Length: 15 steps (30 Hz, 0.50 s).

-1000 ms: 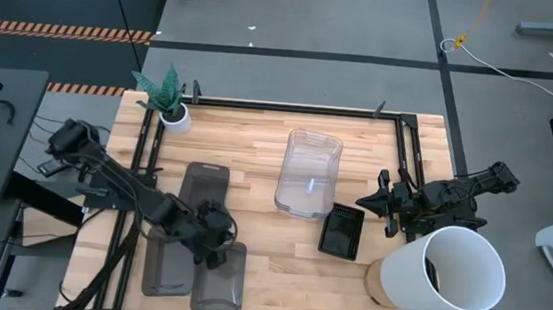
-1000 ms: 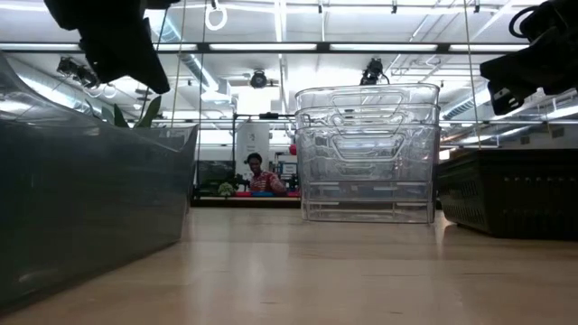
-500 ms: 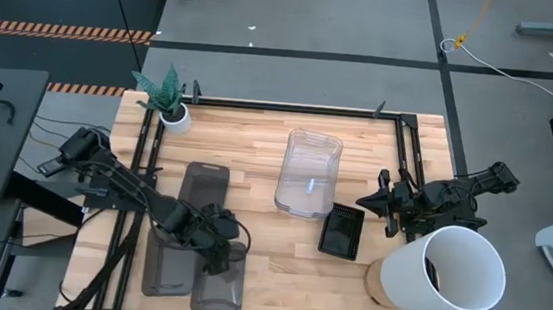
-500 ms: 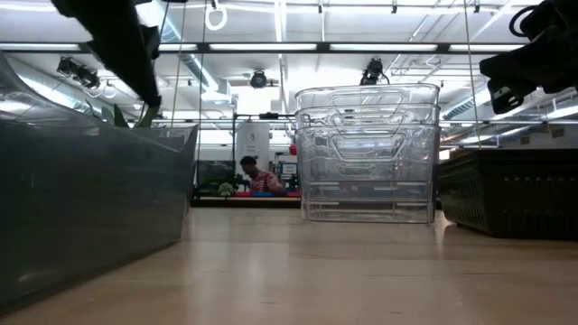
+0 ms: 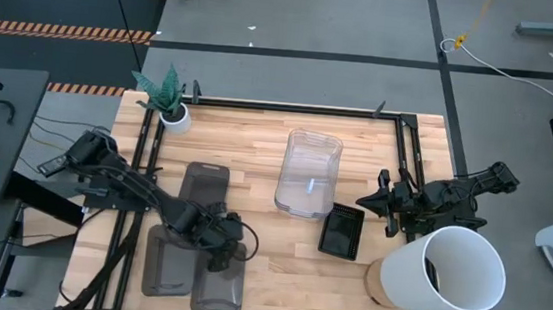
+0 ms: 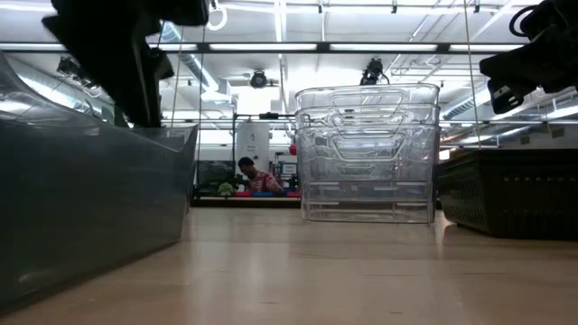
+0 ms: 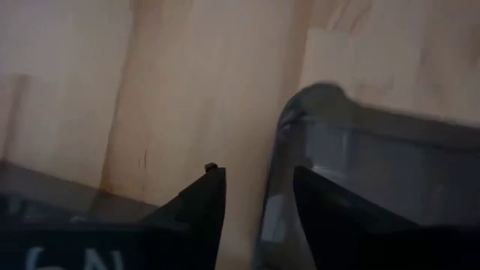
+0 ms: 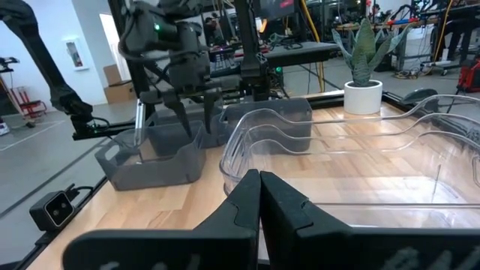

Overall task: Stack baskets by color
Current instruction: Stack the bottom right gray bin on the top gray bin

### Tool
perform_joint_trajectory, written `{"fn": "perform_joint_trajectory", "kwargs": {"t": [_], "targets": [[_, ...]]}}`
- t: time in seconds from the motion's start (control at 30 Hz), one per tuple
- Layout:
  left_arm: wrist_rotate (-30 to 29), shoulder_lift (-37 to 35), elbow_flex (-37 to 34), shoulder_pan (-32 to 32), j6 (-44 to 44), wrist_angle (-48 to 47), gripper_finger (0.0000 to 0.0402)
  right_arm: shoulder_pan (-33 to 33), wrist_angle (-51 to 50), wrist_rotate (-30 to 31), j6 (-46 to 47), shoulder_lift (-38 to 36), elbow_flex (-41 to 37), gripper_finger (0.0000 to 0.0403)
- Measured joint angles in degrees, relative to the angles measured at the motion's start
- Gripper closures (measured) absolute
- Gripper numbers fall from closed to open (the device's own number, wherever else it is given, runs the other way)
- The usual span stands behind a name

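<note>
Three smoky grey baskets sit at the near left: two side by side and one behind them. My left gripper [image 5: 219, 255] is open and points steeply down over the right-hand grey basket's far end. In the left wrist view its fingers stand astride that basket's rim [image 7: 279, 176], one finger [image 7: 204, 201] outside and one [image 7: 330, 210] inside. A stack of clear baskets [image 5: 308, 173] stands mid-table on its base, with a black perforated basket [image 5: 341, 229] to its near right. My right gripper [image 5: 378, 202] hangs shut at the right, level and clear of everything. My left gripper comes at the right-hand grey basket's far-end rim [image 7: 285, 142] from above, slanting down, with one finger on either side of the wall. Whether either finger touches the wall, I cannot tell. The basket rests flat on the table.
A big white bucket [image 5: 452, 271] lies at the near right, under the right arm. A small white plant pot [image 5: 172, 116] stands at the far left corner. Bare wood shows between the grey baskets and the clear stack [image 5: 260, 224]. Black frame rails [image 5: 403, 146] edge the table.
My left gripper has opened, tipped more steeply downward and rolled a little. It has also sunk slightly, over the right-hand grey basket's far end. The baskets lie where they were.
</note>
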Motion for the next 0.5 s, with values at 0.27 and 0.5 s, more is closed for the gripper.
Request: {"fn": "perform_joint_trajectory", "kwargs": {"t": [0.27,0.5], "targets": [[1.7,3.2,0.0,2.1,6.5,-0.8,0.0246,0.0,0.2,0.0,0.0,0.0,0.0,0.0386],[4.8,5.8,0.0,2.5,6.2,-0.2,0.0255,0.0,0.2,0.0,0.0,0.0,0.0,0.0386]]}}
